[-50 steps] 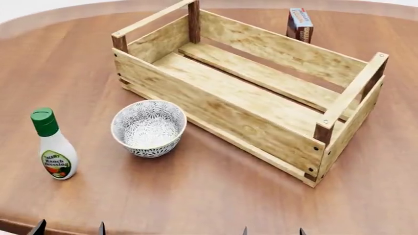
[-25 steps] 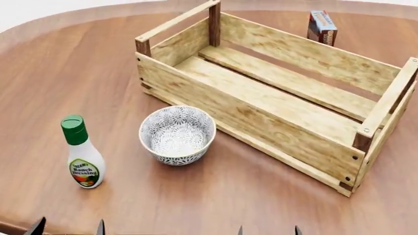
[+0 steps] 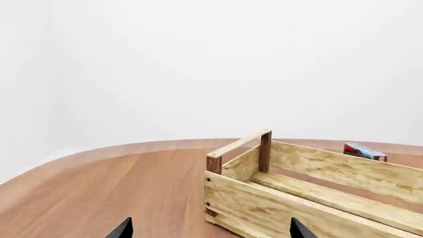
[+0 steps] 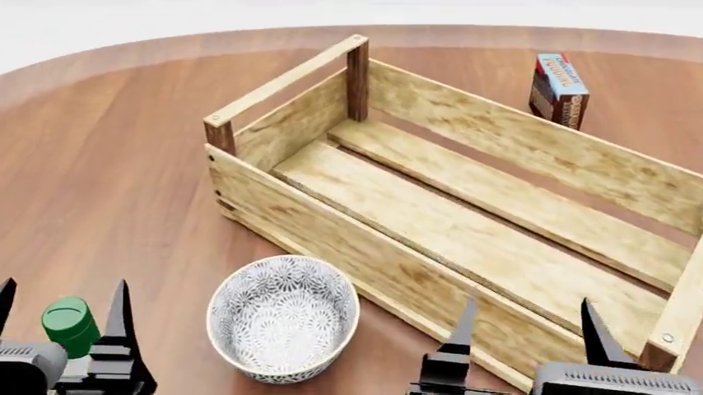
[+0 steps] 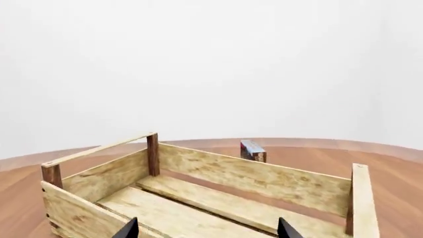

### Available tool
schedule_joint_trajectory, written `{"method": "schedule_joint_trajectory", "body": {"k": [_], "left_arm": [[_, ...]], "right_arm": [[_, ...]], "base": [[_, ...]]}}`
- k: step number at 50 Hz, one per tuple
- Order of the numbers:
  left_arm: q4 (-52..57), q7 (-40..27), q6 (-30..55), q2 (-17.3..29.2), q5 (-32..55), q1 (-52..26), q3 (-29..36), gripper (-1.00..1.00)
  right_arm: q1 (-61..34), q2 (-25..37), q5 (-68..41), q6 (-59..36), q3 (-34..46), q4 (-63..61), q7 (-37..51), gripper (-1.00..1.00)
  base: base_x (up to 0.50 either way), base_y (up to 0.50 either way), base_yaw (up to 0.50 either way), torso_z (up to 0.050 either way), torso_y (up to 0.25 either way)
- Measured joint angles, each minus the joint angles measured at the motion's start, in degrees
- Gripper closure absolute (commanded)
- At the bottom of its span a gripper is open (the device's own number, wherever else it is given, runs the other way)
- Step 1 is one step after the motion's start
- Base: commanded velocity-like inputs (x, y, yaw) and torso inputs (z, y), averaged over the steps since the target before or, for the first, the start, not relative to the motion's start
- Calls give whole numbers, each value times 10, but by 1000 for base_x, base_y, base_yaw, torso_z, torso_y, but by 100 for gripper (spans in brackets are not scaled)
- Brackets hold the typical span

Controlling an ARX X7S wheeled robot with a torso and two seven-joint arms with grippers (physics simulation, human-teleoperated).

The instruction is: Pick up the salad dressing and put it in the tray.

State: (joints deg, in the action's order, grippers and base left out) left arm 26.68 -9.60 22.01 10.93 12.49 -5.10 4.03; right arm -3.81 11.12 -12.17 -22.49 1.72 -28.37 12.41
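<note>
The brown round table (image 4: 132, 164) fills the head view. The tray (image 4: 329, 222) is the largest thing on it, running from the upper middle down to the lower right of that frame; its slatted floor is bare, with nothing inside. Just in front of the tray's near wall, at the lower middle, sits the white patterned bowl (image 4: 283, 317), also with nothing in it. Behind the tray's far wall, at the upper right, the blue-and-brown carton box (image 4: 559, 89) stands upright.

The salad dressing (image 4: 71, 326) is at the lower left corner of the head view, to the left of the bowl; only its green cap shows, framed by the dark fingertips of the left gripper (image 4: 61, 309), which stand apart on either side of it without visibly touching. The right gripper (image 4: 531, 325) is at the lower right, its fingers spread wide over the tray's near wall.

Neither wrist view shows the bottle or the bowl. The left wrist view catches one end of the tray (image 3: 278, 193) and the carton box (image 3: 364, 151) beyond it; the right wrist view takes in nearly the whole tray (image 5: 218, 193) with the carton box (image 5: 252, 150) behind.
</note>
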Motion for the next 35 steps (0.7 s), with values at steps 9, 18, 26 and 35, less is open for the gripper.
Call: {"method": "schedule_joint_trajectory", "body": {"k": [9,18,26,35], "left_arm": [[40,-7,28,8,17,-9,-12,-100],[56,-13,36,13,25,-12,-14,-100],[61,-18,37,17,30,-13,-14,-100],[63,-23,35,21,34,-13,-12,-100]], "right_arm": [[-12,11,-32,-44,-25,-52,7,-100],[-15,18,-52,-57,-38,-74,10,-100],[-14,22,-51,-54,-39,-78,16,-100],[-10,24,-53,-44,-39,-78,18,-100]], "base": [[500,0,0,0,0],[497,0,0,0,2],[34,0,0,0,0],[0,0,111,0,0]]}}
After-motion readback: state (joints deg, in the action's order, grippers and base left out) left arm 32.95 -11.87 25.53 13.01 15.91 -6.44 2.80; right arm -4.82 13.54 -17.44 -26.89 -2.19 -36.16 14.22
